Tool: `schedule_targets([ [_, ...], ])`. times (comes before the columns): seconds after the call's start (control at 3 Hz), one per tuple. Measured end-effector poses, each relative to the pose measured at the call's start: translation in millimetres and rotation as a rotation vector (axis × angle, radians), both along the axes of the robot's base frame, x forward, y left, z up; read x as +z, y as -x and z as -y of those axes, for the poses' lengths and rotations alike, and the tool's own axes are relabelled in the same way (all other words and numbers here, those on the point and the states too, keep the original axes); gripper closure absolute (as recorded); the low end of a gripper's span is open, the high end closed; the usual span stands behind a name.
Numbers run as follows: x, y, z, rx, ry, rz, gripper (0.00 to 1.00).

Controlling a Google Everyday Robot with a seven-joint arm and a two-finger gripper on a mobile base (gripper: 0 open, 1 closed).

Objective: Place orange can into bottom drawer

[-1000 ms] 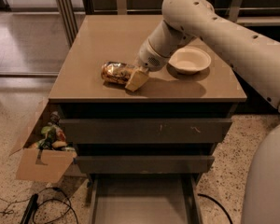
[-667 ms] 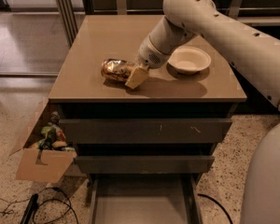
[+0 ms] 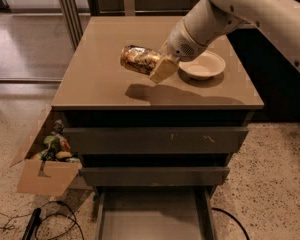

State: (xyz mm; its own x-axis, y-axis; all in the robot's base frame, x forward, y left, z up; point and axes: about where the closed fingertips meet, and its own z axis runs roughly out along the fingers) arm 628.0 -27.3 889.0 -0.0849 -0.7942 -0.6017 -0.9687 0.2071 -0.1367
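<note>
The orange can [image 3: 139,59], mottled orange-gold and brown, lies on its side in my gripper [image 3: 159,68], lifted above the cabinet top with its shadow on the surface below. The gripper is shut on the can's right end, and the cream fingers [image 3: 163,70] cover that end. The white arm reaches in from the upper right. The bottom drawer [image 3: 152,215] is pulled open at the foot of the cabinet, a shallow grey tray with a bare floor, well below and in front of the can.
A cream round bowl [image 3: 202,65] sits on the tan cabinet top [image 3: 100,74] just right of the gripper. Two shut dark drawer fronts [image 3: 155,140] are above the open drawer. A cardboard box of items [image 3: 47,164] and black cables [image 3: 40,221] lie at the left on the floor.
The gripper has lifted the can off the cabinet top; it now hangs above the surface.
</note>
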Motion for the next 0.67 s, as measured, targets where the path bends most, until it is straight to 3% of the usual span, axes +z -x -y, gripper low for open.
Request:
schedule_targets([
  [0.33, 13.6, 33.4, 16.4, -0.013, -0.024, 0.031, 1.00],
  [0.67, 4.4, 75.8, 38.8, -0.038, -0.035, 0.034, 1.00],
])
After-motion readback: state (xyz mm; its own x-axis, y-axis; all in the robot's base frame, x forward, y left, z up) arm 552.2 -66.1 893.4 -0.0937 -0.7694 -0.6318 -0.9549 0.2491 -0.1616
